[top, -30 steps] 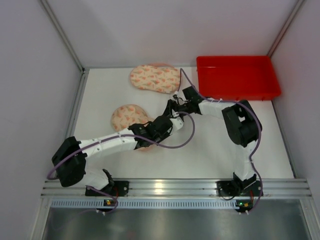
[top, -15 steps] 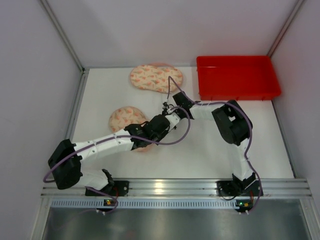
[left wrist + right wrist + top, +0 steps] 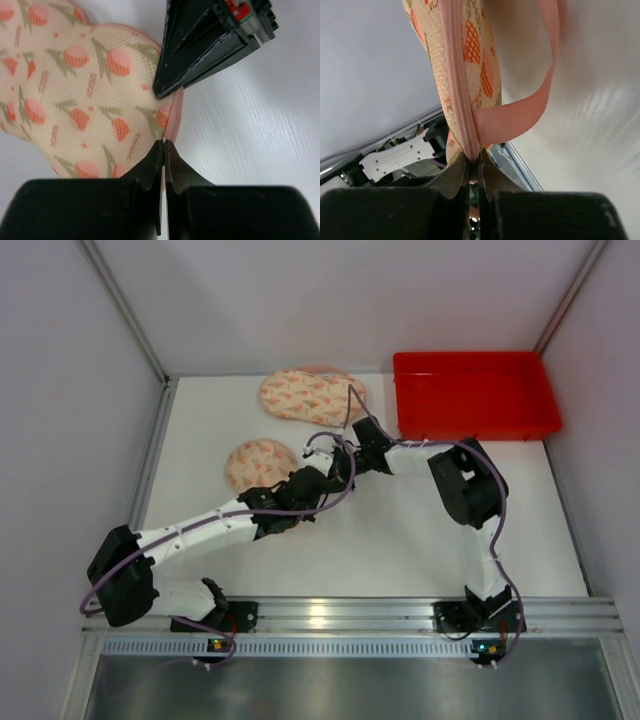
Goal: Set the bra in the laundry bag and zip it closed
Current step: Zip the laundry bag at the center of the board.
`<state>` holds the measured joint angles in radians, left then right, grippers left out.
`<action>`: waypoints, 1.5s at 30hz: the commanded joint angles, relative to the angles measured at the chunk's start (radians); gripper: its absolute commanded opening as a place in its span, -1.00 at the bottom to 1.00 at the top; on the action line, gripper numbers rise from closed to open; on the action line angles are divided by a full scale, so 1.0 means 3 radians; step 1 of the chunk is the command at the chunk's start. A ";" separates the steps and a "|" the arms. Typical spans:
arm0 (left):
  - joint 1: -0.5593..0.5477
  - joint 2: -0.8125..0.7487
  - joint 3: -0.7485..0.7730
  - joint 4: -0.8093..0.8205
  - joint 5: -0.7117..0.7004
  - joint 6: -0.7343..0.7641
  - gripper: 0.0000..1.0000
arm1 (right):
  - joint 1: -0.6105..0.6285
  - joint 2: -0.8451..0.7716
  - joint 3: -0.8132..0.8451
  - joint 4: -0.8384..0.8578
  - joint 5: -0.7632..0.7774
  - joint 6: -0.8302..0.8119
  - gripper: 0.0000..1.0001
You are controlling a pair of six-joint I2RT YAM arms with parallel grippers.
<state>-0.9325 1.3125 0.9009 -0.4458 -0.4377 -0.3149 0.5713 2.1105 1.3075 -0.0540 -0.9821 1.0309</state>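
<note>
step: zipping. left claw point(image 3: 164, 145) is pinched shut on the bag point(image 3: 75, 100) rim, left of centre. right claw point(image 3: 472, 162) is clamped on the zip point(image 3: 455, 75) line. bra not visible; i judge it inside. next: i anchor left and draw right along the zip.

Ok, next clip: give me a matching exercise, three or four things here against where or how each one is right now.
Things:
1. left hand
2. right hand
3. red bin
4. pink strap

Place or state:
A. back right corner of the table
B. shut on the zipper seam
C. curving in a loop
D. shut on the patterned mesh, at its trimmed edge

Pairs: 1-D, 2-B, 3-A, 4-C
</note>
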 commanded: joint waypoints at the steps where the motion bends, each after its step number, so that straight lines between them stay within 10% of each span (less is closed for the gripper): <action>1: 0.0127 -0.0172 -0.0052 -0.0329 -0.0014 -0.0351 -1.00 | -0.0303 0.0031 0.0126 0.0349 0.0456 0.0163 -1.00; 11: 0.0658 -0.0187 -0.0109 -0.0605 0.0273 -0.0551 -1.00 | -0.0462 0.0190 0.0387 0.0308 0.0595 0.0081 -1.00; 15: 0.0772 -0.0049 0.0070 -0.0499 0.0273 -0.0510 -1.00 | -0.0406 0.0048 0.0249 0.0405 0.0405 0.0209 0.12; 18: 0.0792 0.0089 0.0218 -0.0406 0.0207 -0.0474 -1.00 | -0.0391 -0.0126 0.0080 0.0354 0.0318 0.0220 0.60; 25: 0.0823 0.0462 0.0576 -0.0350 0.0359 -0.0500 -1.00 | -0.0350 -0.0643 -0.0257 0.0221 0.0486 -0.0311 0.43; 38: 0.1487 0.0233 0.0372 -0.0401 0.2240 0.0093 -1.00 | -0.0600 -0.2192 -0.0886 0.0021 0.1239 -0.3903 0.63; 45: 0.1733 0.0212 0.0239 -0.0401 0.2854 0.0201 -1.00 | 0.0125 -0.2658 -0.1351 0.0358 0.1621 -0.5297 0.43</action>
<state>-0.4313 1.4086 0.9863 -0.5728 0.2668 -0.2905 0.4992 1.3407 0.9375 -0.0338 -0.5507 -0.2722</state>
